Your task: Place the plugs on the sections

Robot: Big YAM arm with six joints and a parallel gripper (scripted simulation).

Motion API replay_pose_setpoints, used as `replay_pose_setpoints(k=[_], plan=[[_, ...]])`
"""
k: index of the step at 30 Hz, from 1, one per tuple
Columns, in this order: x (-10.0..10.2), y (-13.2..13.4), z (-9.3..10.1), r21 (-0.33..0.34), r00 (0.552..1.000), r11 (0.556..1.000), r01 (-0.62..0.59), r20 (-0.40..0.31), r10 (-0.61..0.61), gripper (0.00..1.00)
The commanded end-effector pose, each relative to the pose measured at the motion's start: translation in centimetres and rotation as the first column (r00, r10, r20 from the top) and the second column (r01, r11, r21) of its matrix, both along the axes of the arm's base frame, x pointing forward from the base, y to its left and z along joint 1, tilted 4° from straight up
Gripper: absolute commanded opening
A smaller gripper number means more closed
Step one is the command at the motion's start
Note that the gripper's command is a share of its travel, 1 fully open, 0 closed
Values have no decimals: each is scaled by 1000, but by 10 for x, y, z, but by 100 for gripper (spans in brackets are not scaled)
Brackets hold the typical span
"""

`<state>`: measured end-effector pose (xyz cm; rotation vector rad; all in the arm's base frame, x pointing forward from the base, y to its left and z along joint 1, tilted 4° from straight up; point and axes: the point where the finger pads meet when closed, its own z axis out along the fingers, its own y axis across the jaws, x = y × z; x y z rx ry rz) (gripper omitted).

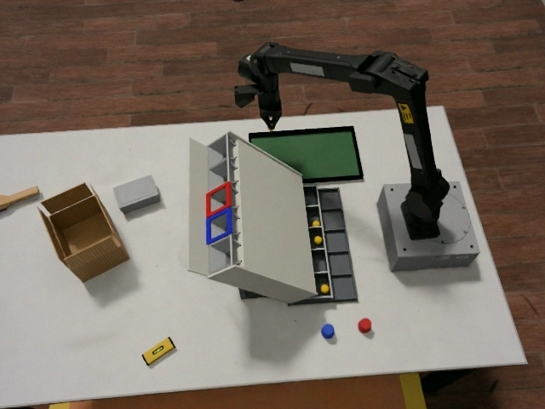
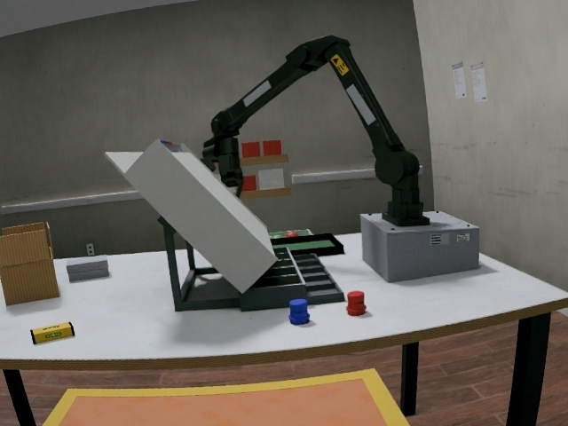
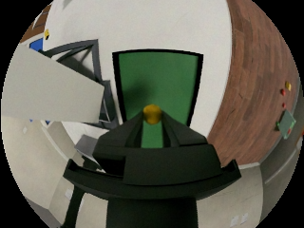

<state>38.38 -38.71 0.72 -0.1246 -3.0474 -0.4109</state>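
Observation:
My gripper (image 1: 270, 124) is shut on a yellow marble (image 3: 151, 113) and holds it high above the far left corner of the green marble tray (image 1: 307, 152), beside the top end of the white cover (image 1: 264, 220). The red-banded funnel (image 1: 218, 198) and the blue-banded funnel (image 1: 218, 225) sit side by side in the funnel row at the cover's upper edge. Three yellow marbles (image 1: 315, 222) lie in separate sections below the cover. The flat front parts (image 1: 336, 246) are bare. The red plug (image 1: 364, 325) and the blue plug (image 1: 327, 331) stand on the table in front of the sections.
An open cardboard box (image 1: 81, 231), a grey block (image 1: 135, 193) and a wooden piece (image 1: 17, 196) lie at the left. A yellow spirit level (image 1: 158, 350) lies near the front edge. The arm's grey base (image 1: 427, 227) stands at the right.

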Motion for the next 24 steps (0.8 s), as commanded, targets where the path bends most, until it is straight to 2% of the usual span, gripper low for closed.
replay_pose_setpoints(k=[1, 7, 22, 24], plan=[[18, -13, 5, -17, 1000, 1000, -1, 16, 1, 0], [20, -14, 5, -14, 1000, 1000, 0, 14, 0, 0], [-105, 2, 50, -7, 1000, 1000, 0, 8, 0, 0], [-105, 2, 50, -7, 1000, 1000, 0, 8, 0, 0]])
